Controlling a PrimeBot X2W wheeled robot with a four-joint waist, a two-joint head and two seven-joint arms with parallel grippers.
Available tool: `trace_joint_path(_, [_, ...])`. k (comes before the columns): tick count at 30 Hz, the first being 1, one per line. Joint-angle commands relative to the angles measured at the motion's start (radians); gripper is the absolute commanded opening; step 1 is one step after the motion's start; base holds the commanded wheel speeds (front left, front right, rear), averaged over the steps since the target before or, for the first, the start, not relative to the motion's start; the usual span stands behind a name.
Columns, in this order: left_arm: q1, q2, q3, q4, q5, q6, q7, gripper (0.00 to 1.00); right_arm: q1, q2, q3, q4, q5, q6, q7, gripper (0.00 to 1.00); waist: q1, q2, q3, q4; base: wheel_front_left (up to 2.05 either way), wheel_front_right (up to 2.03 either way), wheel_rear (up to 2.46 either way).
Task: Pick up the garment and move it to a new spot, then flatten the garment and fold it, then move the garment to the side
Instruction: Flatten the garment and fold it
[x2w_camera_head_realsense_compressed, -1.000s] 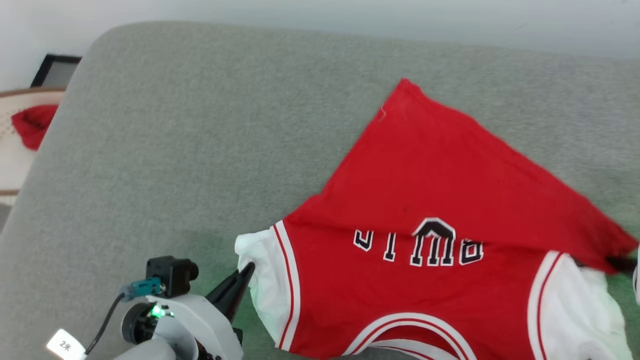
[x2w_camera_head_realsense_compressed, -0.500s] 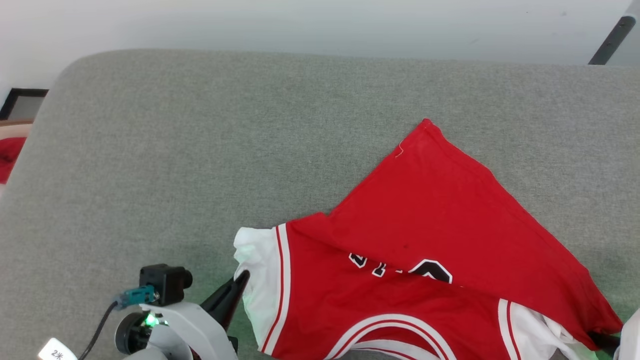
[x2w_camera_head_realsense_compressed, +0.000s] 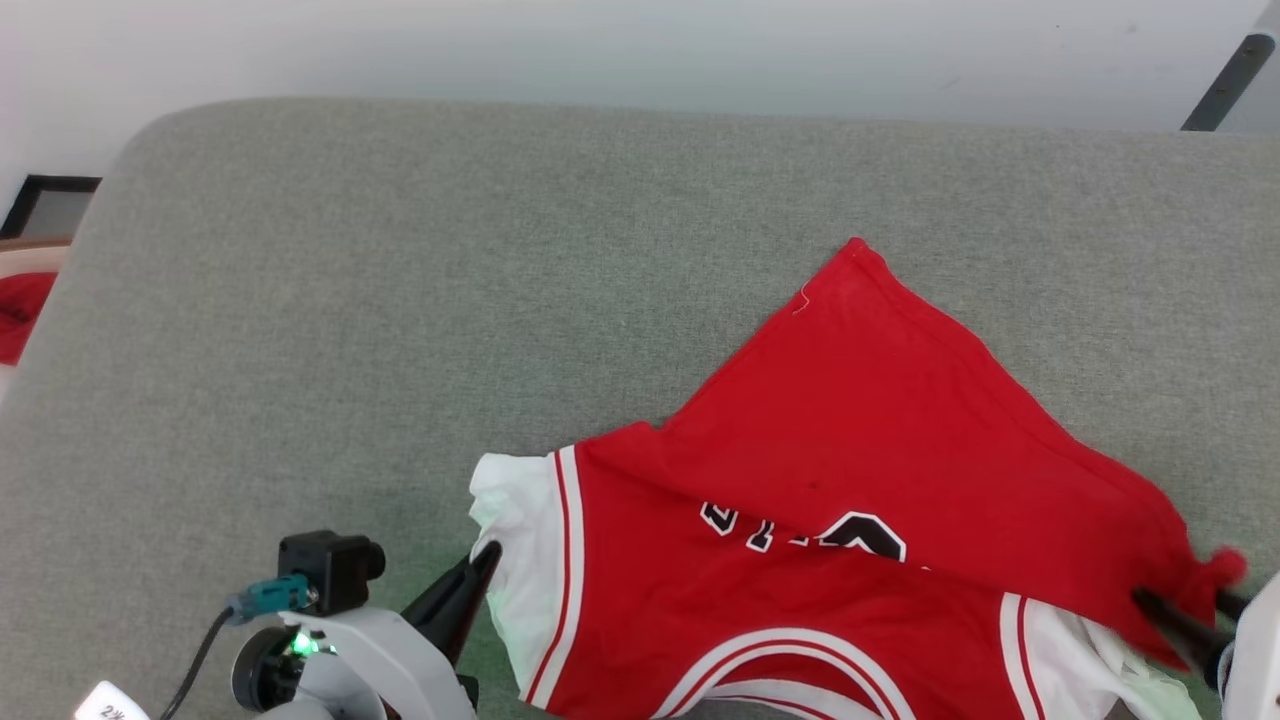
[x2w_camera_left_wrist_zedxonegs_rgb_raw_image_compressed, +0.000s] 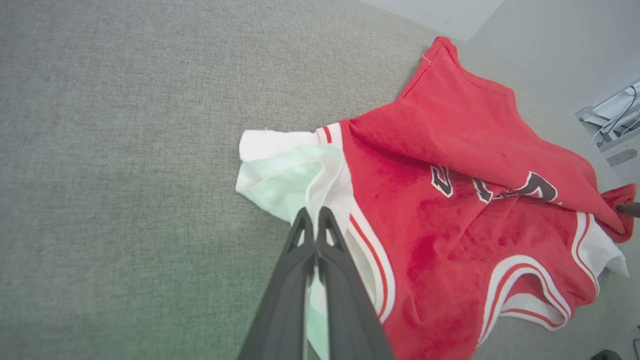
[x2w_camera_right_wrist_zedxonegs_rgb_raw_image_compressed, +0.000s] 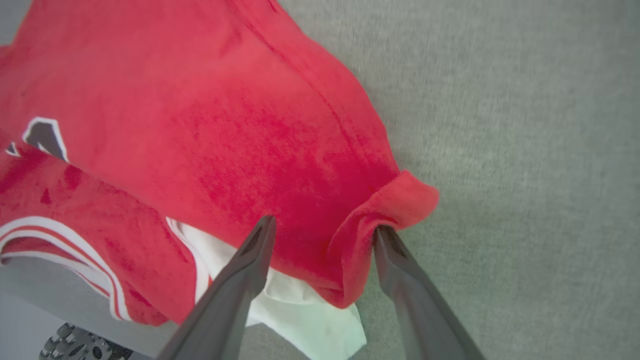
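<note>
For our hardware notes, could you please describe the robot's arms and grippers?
The left gripper has long, tapering dark jaws with triangular tip cut-outs. Its pale grey wrist carries a black camera block, a teal connector on a cable and a green light. The right gripper has dark jaws too.

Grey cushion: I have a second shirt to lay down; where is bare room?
Bare: the stretch left of the garment, from its white sleeve to the grey cushion edge, and the strip beyond the far red corner. Crowded: the near right, where the garment lies with the left tool shut on the sleeve and the right tool open astride the hem.
</note>
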Motion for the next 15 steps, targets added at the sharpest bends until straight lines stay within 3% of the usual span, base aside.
trace_joint_path(1, [0.010,0.000,0.003,-0.002,0.002,0.005,-0.004,0.00,-0.017,-0.004,0.006,-0.015,0.006,-0.001,-0.002,1.00,0.0000,0.0000,0.001,0.002,0.00,0.00,0.00])
trace_joint_path(8, [0.000,-0.011,0.001,-0.010,0.012,0.001,-0.004,0.00,-0.132,-0.042,0.079,-0.108,-0.006,-0.001,-0.030,1.00,0.0000,0.0000,0.015,0.028,0.00,0.00,0.00])
trace_joint_path(15, [-0.049,-0.061,-0.023,0.012,0.042,-0.028,0.013,0.00,-0.335,-0.132,0.232,-0.015,-0.020,-0.001,-0.115,1.00,0.0000,0.0000,0.048,0.091,0.00,0.00,0.00])
